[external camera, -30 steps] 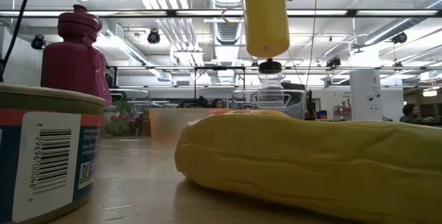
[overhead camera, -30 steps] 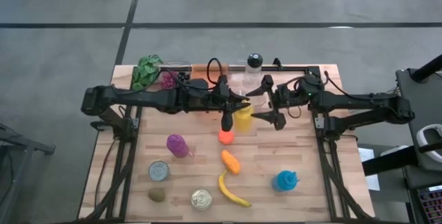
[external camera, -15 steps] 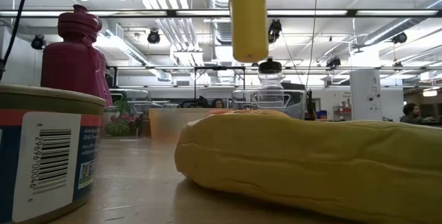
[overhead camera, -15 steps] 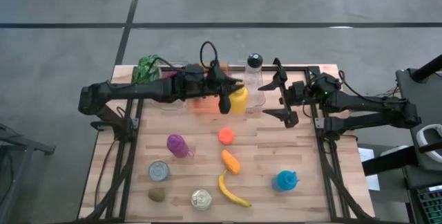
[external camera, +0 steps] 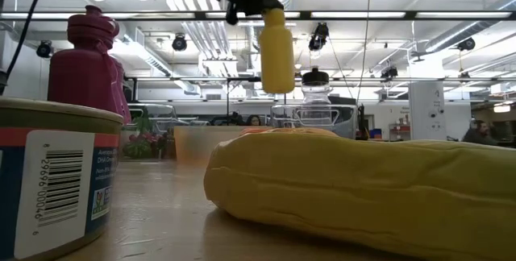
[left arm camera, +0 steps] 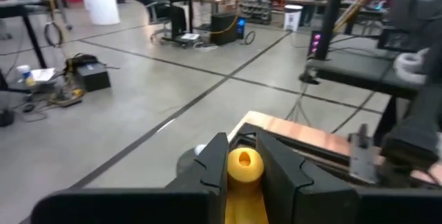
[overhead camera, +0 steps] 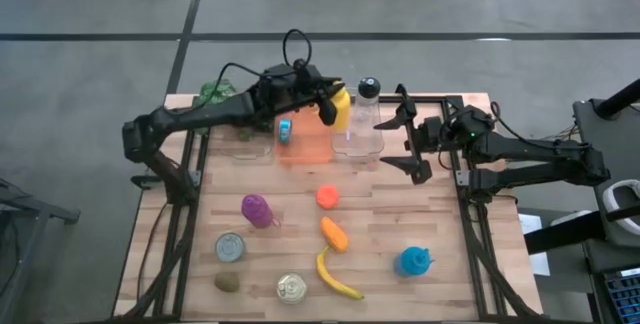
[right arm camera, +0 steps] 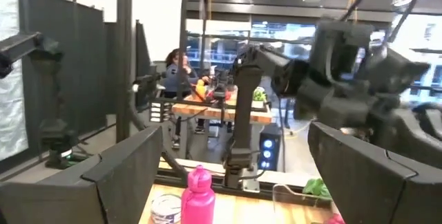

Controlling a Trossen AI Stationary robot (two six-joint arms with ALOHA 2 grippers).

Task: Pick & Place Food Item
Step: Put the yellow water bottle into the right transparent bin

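The left gripper (left arm camera: 243, 169) is clamped on the yellow bottle (overhead camera: 340, 110), holding it in the air over the back edge of the table (overhead camera: 440, 234), just beside the clear bottle (overhead camera: 366, 114) and above the clear tub (overhead camera: 358, 144). To set it down well, I'd lower it straight, keep it upright, and let go only once it rests. The right gripper (overhead camera: 398, 140) waits close by, fingers spread wide and holding nothing.
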